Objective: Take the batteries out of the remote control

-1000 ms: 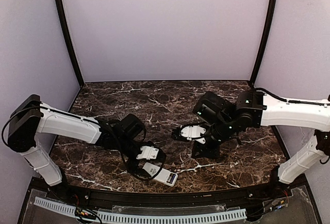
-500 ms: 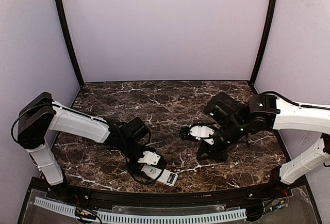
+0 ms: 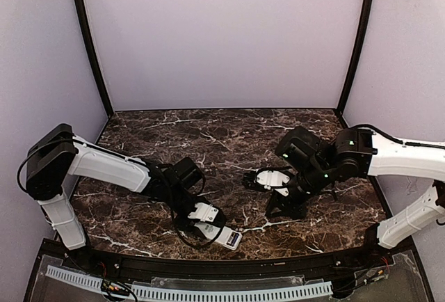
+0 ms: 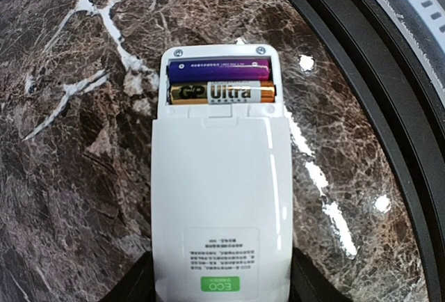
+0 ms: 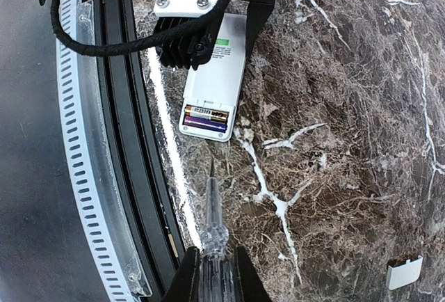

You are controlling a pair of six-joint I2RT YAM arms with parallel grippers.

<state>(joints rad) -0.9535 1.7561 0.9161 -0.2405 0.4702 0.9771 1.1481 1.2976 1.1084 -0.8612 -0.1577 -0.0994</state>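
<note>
The remote control (image 4: 219,197) lies back-up on the marble near the table's front edge (image 3: 224,236), a slim white bar. Its compartment is uncovered and holds two batteries, a purple one (image 4: 219,72) and a gold and black one (image 4: 222,93). My left gripper (image 4: 221,284) straddles the remote's label end, with a black finger pressed against each long side. My right gripper (image 5: 214,267) is shut on a clear pointed tool (image 5: 212,211). The tool's tip hangs a short way off the remote's battery end (image 5: 206,115). In the top view the right gripper (image 3: 259,179) hovers mid-table.
A small white squarish plastic piece (image 5: 405,272) lies on the marble away from the remote. The black rail (image 4: 361,72) and a white perforated strip (image 5: 83,177) run along the near table edge, close beside the remote.
My left gripper has come down over the remote and its fingers have closed in on its sides. The right arm shifted slightly to the right, still holding the tool.
</note>
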